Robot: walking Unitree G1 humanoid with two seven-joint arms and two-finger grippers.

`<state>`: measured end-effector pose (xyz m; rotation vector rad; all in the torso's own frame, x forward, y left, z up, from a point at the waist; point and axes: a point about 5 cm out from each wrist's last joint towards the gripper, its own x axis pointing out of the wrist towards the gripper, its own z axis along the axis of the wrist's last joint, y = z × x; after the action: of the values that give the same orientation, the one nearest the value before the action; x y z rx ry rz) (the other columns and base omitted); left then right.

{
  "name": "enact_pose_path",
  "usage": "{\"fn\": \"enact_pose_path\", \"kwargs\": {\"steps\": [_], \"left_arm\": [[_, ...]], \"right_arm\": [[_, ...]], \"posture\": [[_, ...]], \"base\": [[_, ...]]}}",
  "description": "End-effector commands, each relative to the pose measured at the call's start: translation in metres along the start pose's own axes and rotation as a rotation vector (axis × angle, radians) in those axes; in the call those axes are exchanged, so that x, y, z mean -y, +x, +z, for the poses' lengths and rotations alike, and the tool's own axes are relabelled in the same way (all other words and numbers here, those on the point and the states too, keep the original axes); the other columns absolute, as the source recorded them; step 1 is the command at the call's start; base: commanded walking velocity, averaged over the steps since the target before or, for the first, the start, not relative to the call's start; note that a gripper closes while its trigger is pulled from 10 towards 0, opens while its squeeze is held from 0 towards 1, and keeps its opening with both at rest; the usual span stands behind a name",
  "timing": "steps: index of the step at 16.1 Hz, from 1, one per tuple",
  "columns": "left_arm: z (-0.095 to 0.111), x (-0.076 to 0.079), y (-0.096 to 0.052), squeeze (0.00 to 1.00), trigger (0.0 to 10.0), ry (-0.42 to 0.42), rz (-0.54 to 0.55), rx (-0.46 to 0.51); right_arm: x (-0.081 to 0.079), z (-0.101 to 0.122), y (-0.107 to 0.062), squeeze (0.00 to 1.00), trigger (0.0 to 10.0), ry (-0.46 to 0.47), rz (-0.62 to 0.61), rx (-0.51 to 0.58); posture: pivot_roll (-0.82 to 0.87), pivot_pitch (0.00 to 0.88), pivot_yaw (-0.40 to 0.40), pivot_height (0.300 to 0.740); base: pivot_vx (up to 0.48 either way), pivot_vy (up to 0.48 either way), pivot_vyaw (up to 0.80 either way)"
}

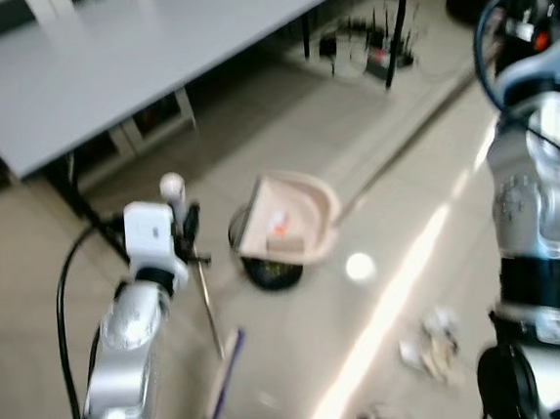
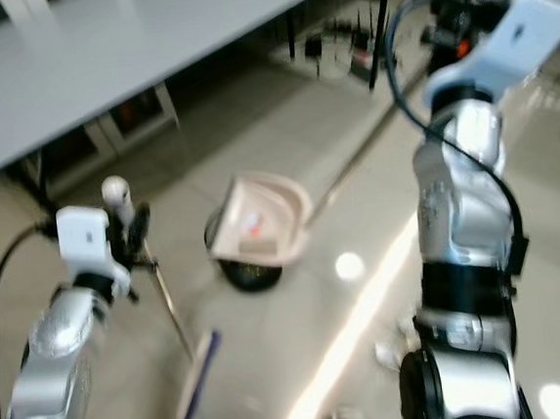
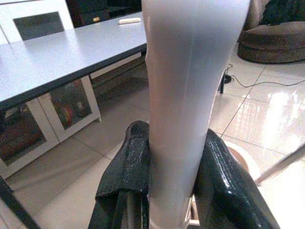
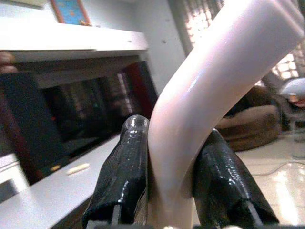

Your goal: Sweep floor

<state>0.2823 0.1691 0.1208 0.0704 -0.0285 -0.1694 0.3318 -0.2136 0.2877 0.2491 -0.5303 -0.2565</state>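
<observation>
We clamp our left gripper (image 3: 174,191) on the broom handle (image 3: 186,95), head (image 1: 223,376) on the floor to sweep | dustpan (image 1: 286,219) tilted over the black bin to empty | right gripper (image 4: 167,191) clamps its long handle (image 4: 209,95) | litter (image 1: 431,341) near the right arm.

Pale pink dustpan (image 1: 291,218) with a white handle (image 4: 200,105) between black tool fingers (image 4: 121,176). Grey surface (image 1: 129,56) beyond; beige glossy floor tiles (image 1: 405,287).
</observation>
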Motion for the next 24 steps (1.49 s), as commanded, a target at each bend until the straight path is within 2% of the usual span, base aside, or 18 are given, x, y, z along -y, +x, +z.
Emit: {"fn": "enact_pose_path", "kwargs": {"steps": [1,9,18,24], "left_arm": [[0.009,0.004,0.005,0.00,10.0,0.001,-0.025,0.036],[0.010,0.003,0.007,0.00,10.0,0.008,-0.027,0.037],[0.007,-0.001,0.005,0.00,10.0,0.020,-0.016,0.018],[0.005,-0.001,0.004,0.00,10.0,0.030,-0.011,0.003]], "right_arm": [[-0.002,0.021,0.003,0.00,10.0,0.018,0.000,0.108],[0.005,0.022,0.005,0.00,10.0,0.011,-0.014,0.117],[0.000,0.017,0.007,0.00,10.0,-0.023,0.066,0.108],[-0.004,0.012,0.006,0.00,10.0,-0.024,0.094,0.102]], "posture": [[-0.04,0.082,0.050,0.740],[-0.02,0.078,0.059,0.740],[-0.02,0.084,0.053,0.740],[-0.01,0.086,0.056,0.740]], "base": [[0.405,0.000,0.00],[0.403,0.000,0.00],[0.365,0.000,0.00],[0.000,0.000,0.00]]}}
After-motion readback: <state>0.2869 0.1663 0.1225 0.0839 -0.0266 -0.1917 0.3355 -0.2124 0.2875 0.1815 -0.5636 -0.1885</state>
